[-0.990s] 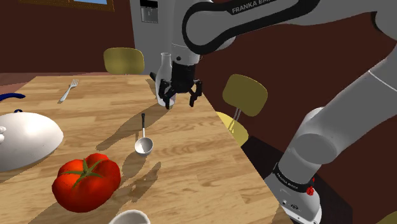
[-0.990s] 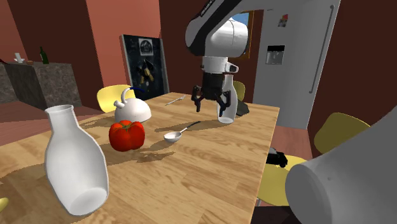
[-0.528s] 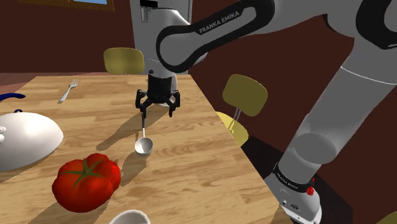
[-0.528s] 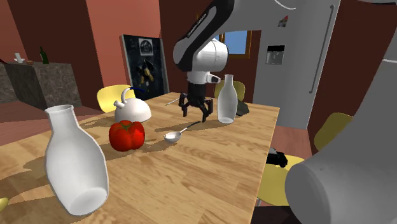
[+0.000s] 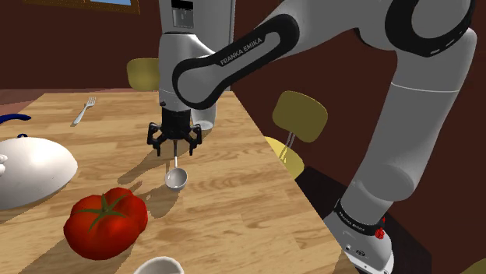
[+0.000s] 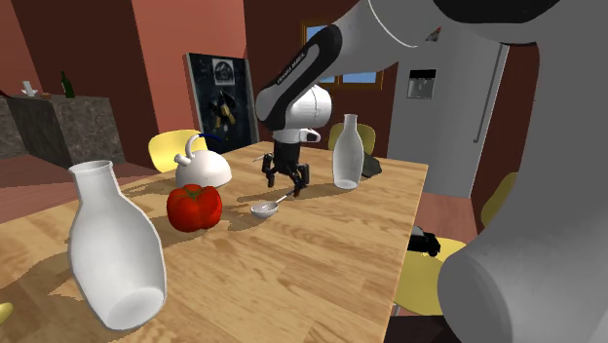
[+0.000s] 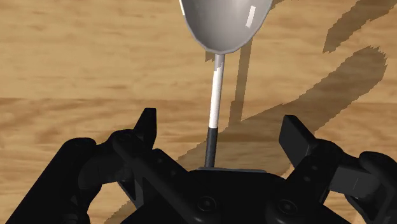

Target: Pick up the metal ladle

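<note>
The metal ladle (image 5: 176,177) lies flat on the wooden table (image 5: 226,210), silver bowl toward the tomato side and black-tipped handle pointing away. My black gripper (image 5: 174,148) hangs open just above the handle end. In the second exterior view the gripper (image 6: 284,182) sits over the ladle (image 6: 265,207). In the wrist view the ladle's thin handle (image 7: 216,105) runs up between my two spread fingertips (image 7: 147,122), and neither touches it; the bowl (image 7: 224,24) lies beyond them.
A large red tomato (image 5: 106,222) lies near the ladle. A white kettle (image 5: 27,170) and a fork (image 5: 84,110) are on the shoulder view's left. A white bottle (image 6: 346,152) stands behind the gripper, a white vase (image 6: 114,249) near the camera. Yellow chairs (image 5: 299,115) ring the table.
The gripper has travelled from beside the white bottle toward the ladle and lowered, ending open over the ladle's handle. The ladle has not moved.
</note>
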`<control>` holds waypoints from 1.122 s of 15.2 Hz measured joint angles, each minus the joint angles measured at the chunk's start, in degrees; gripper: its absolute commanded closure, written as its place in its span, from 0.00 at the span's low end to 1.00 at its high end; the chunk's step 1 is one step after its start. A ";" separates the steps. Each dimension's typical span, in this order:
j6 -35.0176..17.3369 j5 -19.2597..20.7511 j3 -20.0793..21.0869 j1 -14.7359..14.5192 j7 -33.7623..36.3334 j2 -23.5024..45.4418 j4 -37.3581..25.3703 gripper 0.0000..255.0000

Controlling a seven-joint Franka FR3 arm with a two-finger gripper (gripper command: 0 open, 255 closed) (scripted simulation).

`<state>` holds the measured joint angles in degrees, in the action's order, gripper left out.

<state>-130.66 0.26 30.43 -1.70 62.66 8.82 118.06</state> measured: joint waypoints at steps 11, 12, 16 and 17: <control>-3.30 1.45 -0.36 -0.39 0.82 2.24 1.28 1.00; -3.30 1.45 -0.36 -0.39 0.82 2.24 1.28 1.00; -2.93 1.33 -0.31 -0.38 0.80 2.05 1.10 1.00; -2.43 1.13 -0.27 -0.29 0.64 1.76 0.85 1.00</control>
<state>-133.08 1.39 30.16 -1.99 63.30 10.58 118.91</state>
